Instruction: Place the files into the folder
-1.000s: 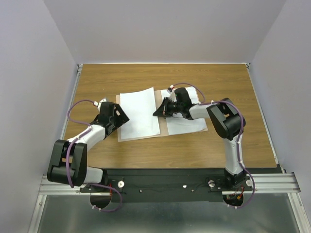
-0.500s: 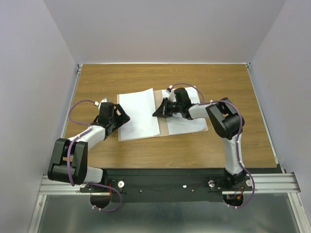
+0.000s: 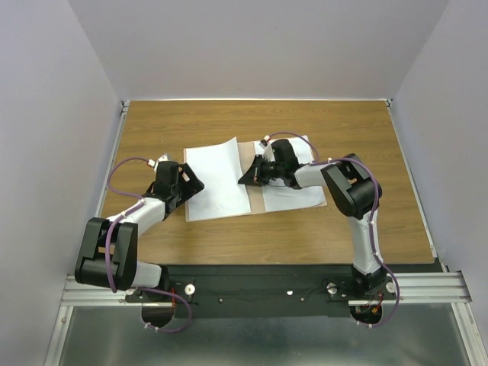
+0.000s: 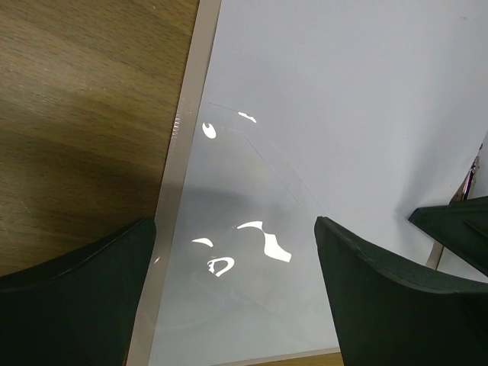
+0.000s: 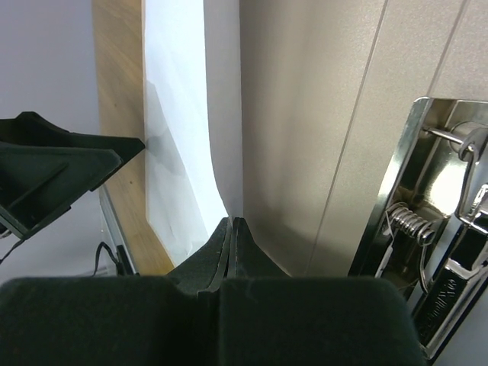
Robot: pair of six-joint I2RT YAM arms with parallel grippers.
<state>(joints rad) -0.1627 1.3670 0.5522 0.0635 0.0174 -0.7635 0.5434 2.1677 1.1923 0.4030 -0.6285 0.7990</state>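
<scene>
Slowly, over the last second, our right gripper (image 3: pixel 244 178) has crept a little to the left. The thin white rectangular sheet of paper (image 3: pixel 217 179) it holds has gone with it. The sheet's left edge now seems closer to the left border of the flat pinkish-tan folder (image 3: pixel 258 201), with less tan margin showing there. In the right wrist view the fingers are pressed together on the sheet's right edge. That edge rises in a curl off the tan board, near the shiny metal spring clip (image 5: pixel 427 229) on the folder.

Our left gripper (image 3: pixel 191 183) has shifted only slightly. It hovers at the folder's left edge with its fingers spread wide and nothing between them. Below it, the left wrist view shows the clear glossy plastic leaf (image 4: pixel 236 274), marked by glare, lying over white paper. We cannot tell from here whether the held sheet is under that leaf or on top of it.

The second white sheet (image 3: pixel 297 194) lies flat on the folder's right half and has not moved. The folder itself rests open on the brown wooden table (image 3: pixel 191 122).

We judge the small leftward drag to be a squaring move that seats the sheet on the folder's left half. If so, the task is well along but not done. The pinched edge has yet to be laid down and let go, and pulling further could crease the curl.
</scene>
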